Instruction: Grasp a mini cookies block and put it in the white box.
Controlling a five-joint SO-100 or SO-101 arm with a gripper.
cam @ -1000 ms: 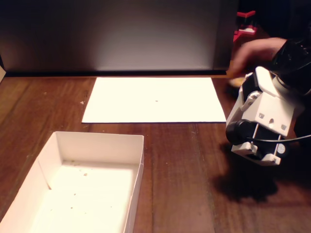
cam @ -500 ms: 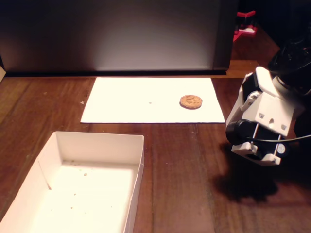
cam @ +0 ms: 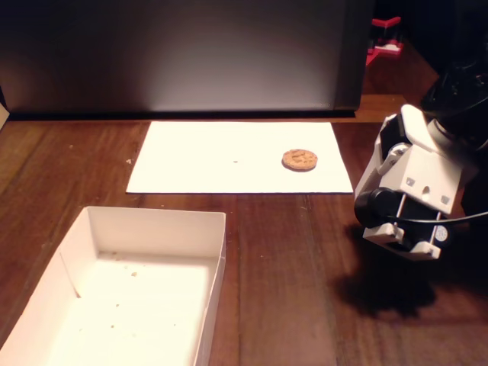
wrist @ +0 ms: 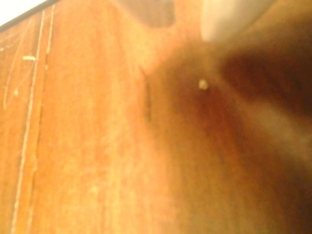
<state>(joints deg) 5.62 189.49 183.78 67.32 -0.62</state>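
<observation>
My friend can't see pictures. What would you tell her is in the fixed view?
A small round cookie lies on a white paper sheet on a dark wooden table. A white box sits nearer, lower left, holding only crumbs, and a white robot arm stands at the right.

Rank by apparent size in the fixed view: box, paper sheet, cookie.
1. White box: clearly the largest. The box sits nearer the camera and runs off the bottom edge, so its looks are inflated and partial.
2. Paper sheet: smaller than the box.
3. Cookie: clearly the smallest, lying on the sheet.
</observation>
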